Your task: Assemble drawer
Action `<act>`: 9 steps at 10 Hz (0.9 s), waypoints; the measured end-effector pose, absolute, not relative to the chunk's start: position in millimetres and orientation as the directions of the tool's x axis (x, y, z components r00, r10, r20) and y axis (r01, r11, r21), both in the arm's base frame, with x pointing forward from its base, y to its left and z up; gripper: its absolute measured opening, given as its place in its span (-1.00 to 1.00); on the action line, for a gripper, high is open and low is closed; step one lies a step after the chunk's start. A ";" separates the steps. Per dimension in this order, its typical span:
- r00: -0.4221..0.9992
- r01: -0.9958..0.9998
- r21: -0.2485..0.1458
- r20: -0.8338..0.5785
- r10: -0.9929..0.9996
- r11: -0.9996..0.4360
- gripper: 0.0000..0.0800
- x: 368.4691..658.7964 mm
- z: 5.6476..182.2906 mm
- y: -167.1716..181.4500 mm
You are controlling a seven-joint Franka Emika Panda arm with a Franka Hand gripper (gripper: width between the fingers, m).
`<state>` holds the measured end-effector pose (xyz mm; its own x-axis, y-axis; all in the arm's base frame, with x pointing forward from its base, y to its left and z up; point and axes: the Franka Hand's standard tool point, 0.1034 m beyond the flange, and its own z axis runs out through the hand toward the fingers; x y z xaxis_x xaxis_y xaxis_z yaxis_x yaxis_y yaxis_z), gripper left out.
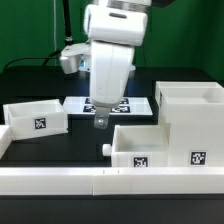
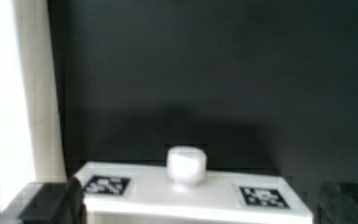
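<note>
- Black table (image 1: pixel 40 75): carries all parts; a low white border rail (image 1: pixel 90 181) runs along its near edge in the exterior view.
- Robot arm (image 1: pixel 112 45): white, comes down from the top centre of the exterior view over the middle of the table.
- Drawer housing (image 1: pixel 192 122): tall white box at the exterior view's right, upright, open top, one tag (image 1: pixel 197 157) on its near face.
- Marker board (image 1: pixel 135 103): flat on the table behind the arm, partly hidden by it.
- Centre tray (image 1: pixel 145 146): just beside the housing on the exterior view's left, seemingly touching it, not inserted; knob (image 1: pixel 104 149) points to the exterior view's left.
- Left tray (image 1: pixel 35 115): well apart from the housing, at the exterior view's left; tag on its near face.
- Gripper (image 1: pixel 100 121): hangs just above the table, near the centre tray's knob end and clear of it. In the wrist view the gripper (image 2: pixel 206 205) is spread wide, dark fingers (image 2: pixel 51 205) at both lower corners, nothing pinched.
- Wrist view: knob (image 2: pixel 188 165) stands on the tray's white face (image 2: pixel 149 195), between two tags.
</note>
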<state>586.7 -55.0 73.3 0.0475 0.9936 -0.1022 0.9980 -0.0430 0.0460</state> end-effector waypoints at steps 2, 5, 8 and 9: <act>0.045 0.998 0.045 -0.041 0.998 -0.043 0.62 590.7 57.5 -67.2; 0.061 0.997 0.043 0.073 0.995 -0.064 0.62 593.9 48.5 -76.7; 0.076 0.996 0.025 0.159 0.984 -0.081 0.62 587.2 36.7 -79.4; 0.091 0.995 0.015 0.188 0.978 -0.096 0.62 583.5 30.0 -78.8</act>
<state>583.5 -78.8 30.0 0.0913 0.9779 0.1881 0.9953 -0.0959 0.0155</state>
